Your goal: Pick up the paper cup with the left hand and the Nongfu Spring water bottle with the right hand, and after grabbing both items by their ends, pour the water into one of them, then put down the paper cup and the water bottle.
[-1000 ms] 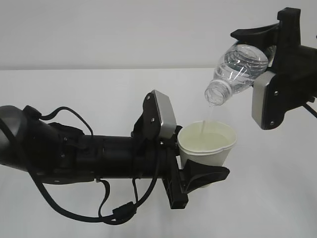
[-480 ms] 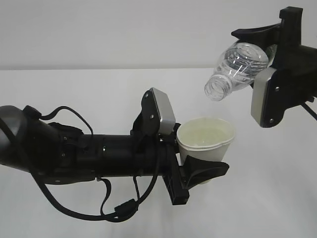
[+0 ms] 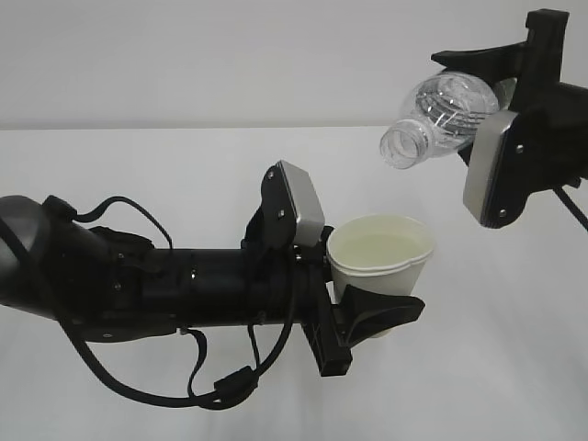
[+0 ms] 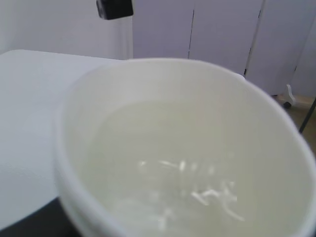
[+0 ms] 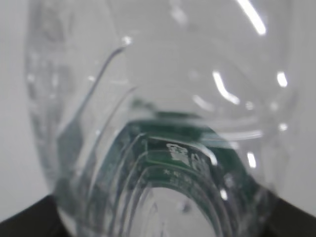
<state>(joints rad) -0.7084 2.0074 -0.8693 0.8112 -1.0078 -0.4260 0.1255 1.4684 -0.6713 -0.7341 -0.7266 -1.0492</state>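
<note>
Two black robot arms work above a white desk point(image 3: 514, 367). The left tool point(image 3: 372, 312) grips one paper cup point(image 3: 381, 266) at centre, upright, with water point(image 4: 168, 182) inside. The right tool point(image 3: 491, 110), upper right, grips one Nongfu Spring water bottle point(image 3: 439, 119) near its base, tilted with its open neck pointing left and slightly down, above and just right of the cup. No stream is visible, so pouring looks finished. Next, judging from this, the right arm must turn the bottle upright, the left keeping the filled cup level. Count: one cup, one bottle, two tools.
</note>
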